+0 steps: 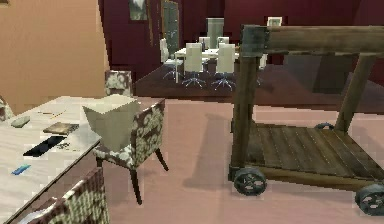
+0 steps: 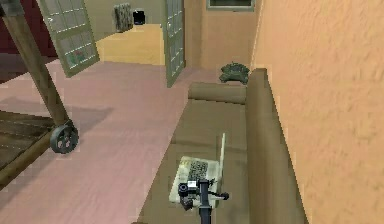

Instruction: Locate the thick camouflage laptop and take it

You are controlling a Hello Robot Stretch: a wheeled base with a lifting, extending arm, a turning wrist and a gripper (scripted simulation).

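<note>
An open laptop (image 2: pixel 205 165) is lying on the seat of a brown sofa (image 2: pixel 265 120) with the pincer (image 2: pixel 188 192) hanging right at it, so locating seems done, lifting is still remaining, and whether the pincer is gripping anything cannot be told.

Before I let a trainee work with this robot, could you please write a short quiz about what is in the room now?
1. True or false: the laptop lies open on the sofa.
2. The wooden cart stands on: A. wheels B. bricks C. a rug.
3. Fill in: in the forward view, the far dining chairs are ____ in colour.

Key: 1 true; 2 A; 3 white.
</note>
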